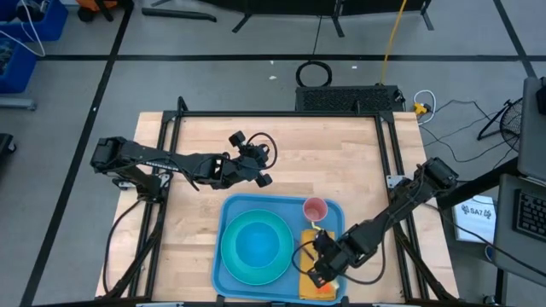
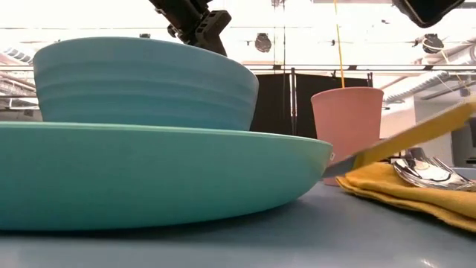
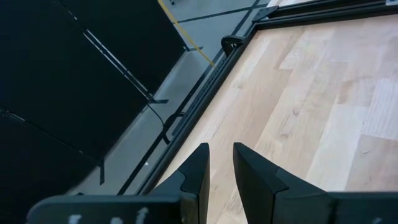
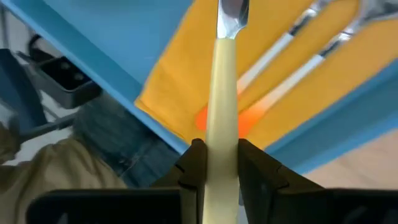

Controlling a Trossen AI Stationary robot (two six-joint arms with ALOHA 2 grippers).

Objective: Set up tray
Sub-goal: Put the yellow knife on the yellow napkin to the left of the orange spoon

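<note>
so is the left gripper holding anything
No, the left gripper hangs over bare wood of the table, with nothing between its jaws.

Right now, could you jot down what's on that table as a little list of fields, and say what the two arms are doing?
tray: blue, at the table's near edge
plate: turquoise, on the tray, a bowl on it
cup: pink, upright, at the tray's far right corner
napkin: orange-yellow, cutlery lying on it
right gripper: clamped on a pale-handled utensil over the napkin
left gripper: over bare wood, holding nothing
</note>
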